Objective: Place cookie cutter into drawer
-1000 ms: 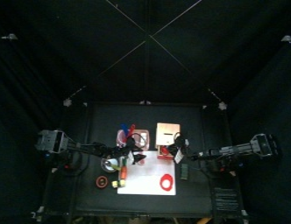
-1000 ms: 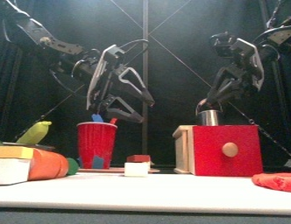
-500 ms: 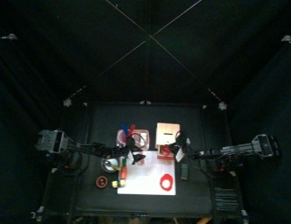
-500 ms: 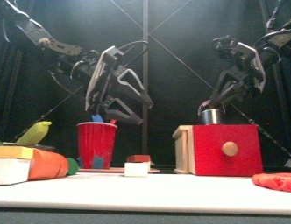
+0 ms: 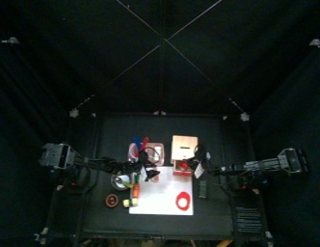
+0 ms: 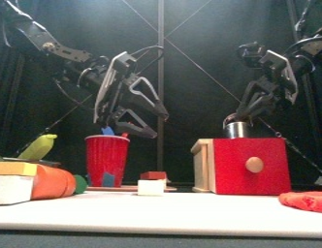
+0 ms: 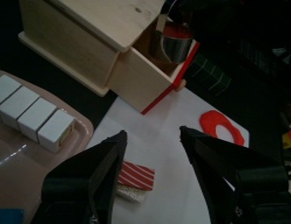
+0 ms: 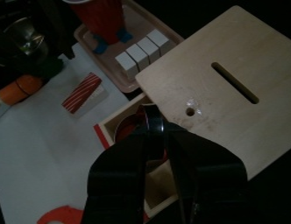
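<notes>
The drawer is a tan wooden box point(image 5: 186, 147) with a red front and tan knob point(image 6: 250, 165), pulled open. It also shows in the left wrist view point(image 7: 78, 39) and the right wrist view point(image 8: 230, 79). My right gripper point(image 6: 239, 118) is shut on the cookie cutter point(image 6: 234, 128), a shiny metal cylinder, and holds it just above the open drawer. The cutter also shows in the left wrist view point(image 7: 175, 44). My left gripper point(image 7: 151, 136) is open and empty, hanging above the white mat point(image 7: 172, 188) near a red cup point(image 6: 107, 158).
A small red-and-white striped block point(image 7: 136, 175) lies on the mat under the left gripper. A bright-red ring point(image 5: 186, 201) lies at the front of the mat. A row of white blocks point(image 7: 31, 114) and a yellow-green toy vegetable lie around.
My right gripper has shifted slightly to the right with the cookie cutter over the drawer. The left arm has not moved.
</notes>
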